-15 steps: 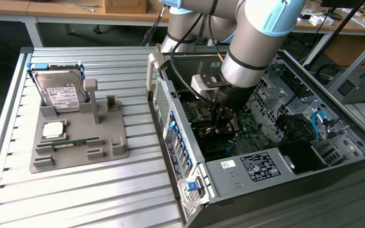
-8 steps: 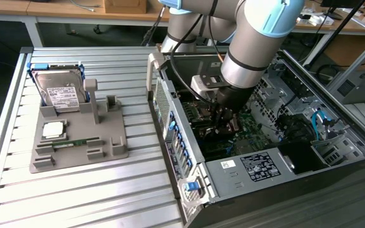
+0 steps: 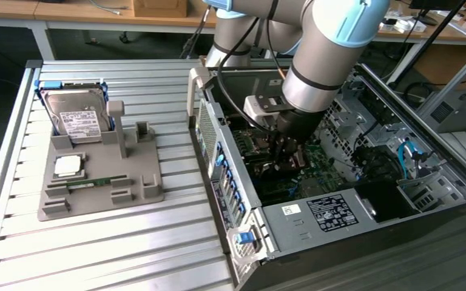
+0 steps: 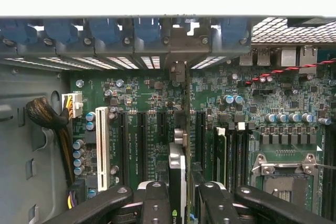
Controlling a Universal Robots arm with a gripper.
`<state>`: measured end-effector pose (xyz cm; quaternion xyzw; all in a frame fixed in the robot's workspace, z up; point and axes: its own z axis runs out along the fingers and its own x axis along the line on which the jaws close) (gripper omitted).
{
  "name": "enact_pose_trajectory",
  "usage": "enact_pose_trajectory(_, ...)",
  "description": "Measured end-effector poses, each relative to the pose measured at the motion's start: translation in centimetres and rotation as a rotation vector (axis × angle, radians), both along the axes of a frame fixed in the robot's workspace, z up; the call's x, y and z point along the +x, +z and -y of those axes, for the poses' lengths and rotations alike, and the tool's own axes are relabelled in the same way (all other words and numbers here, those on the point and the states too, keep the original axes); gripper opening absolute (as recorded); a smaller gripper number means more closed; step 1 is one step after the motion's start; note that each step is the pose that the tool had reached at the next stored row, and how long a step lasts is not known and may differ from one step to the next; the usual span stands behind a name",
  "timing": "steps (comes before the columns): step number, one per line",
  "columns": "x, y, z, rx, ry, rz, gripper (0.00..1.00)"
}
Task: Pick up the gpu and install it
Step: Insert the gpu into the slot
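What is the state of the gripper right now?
The gripper is closed, holding the gpu.

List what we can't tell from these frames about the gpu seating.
- Wrist view: gpu connector edge and whatever lies under it, covered by the card itself and the gripper shut on it.
- Exterior view: depth of the card in the case, blocked by the arm.
- Exterior view: hard drive label text, too small.
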<state>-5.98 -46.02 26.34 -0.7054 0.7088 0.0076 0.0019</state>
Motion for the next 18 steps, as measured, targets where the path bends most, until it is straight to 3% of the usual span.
enact_pose_trajectory(7, 0.01, 0.11, 0.00, 0.0005, 0.000, 0.0003, 0.27)
enact_pose_trajectory(8, 0.01, 0.12, 0.01, 0.0019, 0.000, 0.0001, 0.27)
enact_pose_trajectory(9, 0.01, 0.11, 0.01, 0.0073, 0.000, 0.0000, 0.27)
enact_pose_trajectory(11, 0.01, 0.09, 0.00, 0.0084, 0.000, 0.0000, 0.27)
enact_pose_trajectory(12, 0.01, 0.07, 0.00, 0.0058, 0.000, 0.0001, 0.27)
enact_pose_trajectory(14, 0.02, 0.05, -0.01, -0.0137, 0.000, 0.0007, 0.27)
enact_pose_trajectory(15, 0.03, 0.05, 0.00, -0.0191, 0.000, 0.0005, 0.27)
enact_pose_trajectory(18, 0.01, 0.07, -0.02, -0.0202, 0.000, 0.0001, 0.27)
